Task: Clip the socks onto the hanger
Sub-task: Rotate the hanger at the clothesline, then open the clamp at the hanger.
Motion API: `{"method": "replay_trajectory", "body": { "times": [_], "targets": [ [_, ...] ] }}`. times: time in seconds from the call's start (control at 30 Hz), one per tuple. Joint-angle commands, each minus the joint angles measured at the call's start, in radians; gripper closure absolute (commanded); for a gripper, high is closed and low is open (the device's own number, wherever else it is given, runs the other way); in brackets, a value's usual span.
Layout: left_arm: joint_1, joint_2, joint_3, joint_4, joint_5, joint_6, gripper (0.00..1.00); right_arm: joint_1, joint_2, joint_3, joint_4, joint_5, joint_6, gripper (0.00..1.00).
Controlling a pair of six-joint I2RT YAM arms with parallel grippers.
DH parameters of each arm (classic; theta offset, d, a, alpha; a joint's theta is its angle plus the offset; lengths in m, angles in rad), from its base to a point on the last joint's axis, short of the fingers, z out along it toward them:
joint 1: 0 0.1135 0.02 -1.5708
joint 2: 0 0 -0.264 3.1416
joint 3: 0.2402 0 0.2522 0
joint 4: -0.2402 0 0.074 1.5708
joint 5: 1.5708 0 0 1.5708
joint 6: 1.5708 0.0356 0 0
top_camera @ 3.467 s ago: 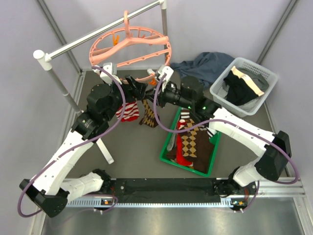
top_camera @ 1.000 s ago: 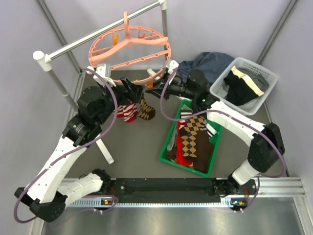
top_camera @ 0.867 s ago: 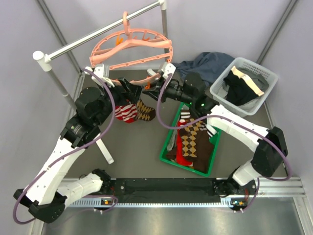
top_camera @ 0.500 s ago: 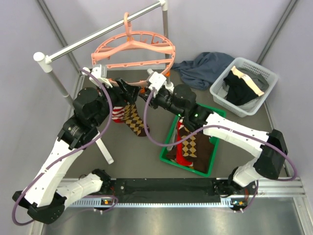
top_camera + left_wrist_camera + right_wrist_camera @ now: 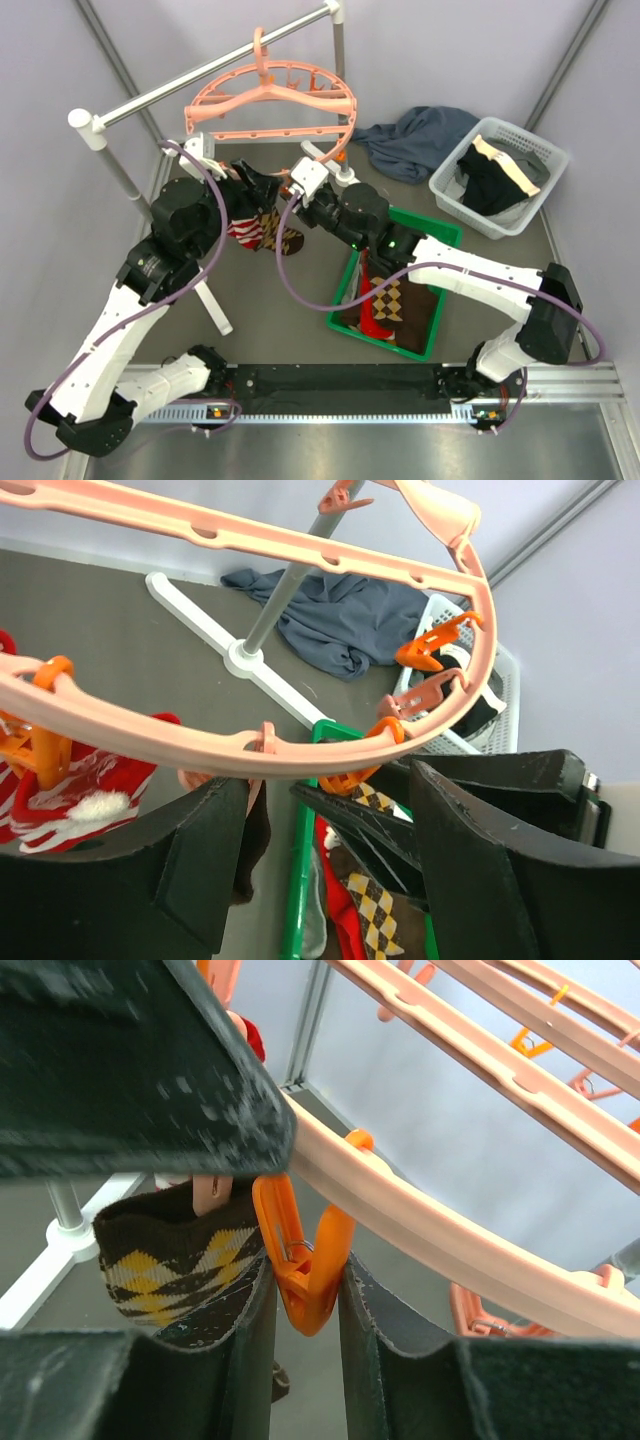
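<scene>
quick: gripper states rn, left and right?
Left gripper: open, holding nothing.
Right gripper: closed on an orange clip of the hanger.

No legible text, labels, brands, numbers or signs, any view

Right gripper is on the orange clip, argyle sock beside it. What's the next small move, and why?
Probably close the left gripper on the cuff of the brown-and-tan argyle fabric sock and slide it into the small orange plastic clip. The right gripper pinches that clip on the round salmon-pink plastic hanger; the cuff hangs beside it, not inside, and the left jaws stand apart.
</scene>
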Motion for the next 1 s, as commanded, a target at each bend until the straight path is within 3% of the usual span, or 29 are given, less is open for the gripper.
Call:
{"method": "replay_trajectory", "body": {
  "times": [0.0,0.13,0.27,0.5,0.97],
  "targets": [
    [0.002,-0.051,0.086,-0.045,-0.072,-0.014,0.29,0.021,0.001,0.046,0.026,0.012,-0.004,0.90],
    [0.000,-0.085,0.088,-0.074,-0.114,0.003,0.27,0.021,0.007,0.050,0.031,0.019,0.008,0.90],
    [0.002,-0.081,0.092,-0.059,0.011,-0.028,0.30,0.023,0.006,0.054,0.031,0.014,0.017,0.90],
    [0.002,-0.003,0.080,-0.025,0.082,-0.069,0.32,0.031,0.004,0.055,0.038,0.006,0.022,0.89],
    [-0.001,0.048,0.011,0.050,-0.015,-0.089,0.34,0.032,-0.010,0.018,0.078,-0.038,0.068,0.89]
  ]
}}
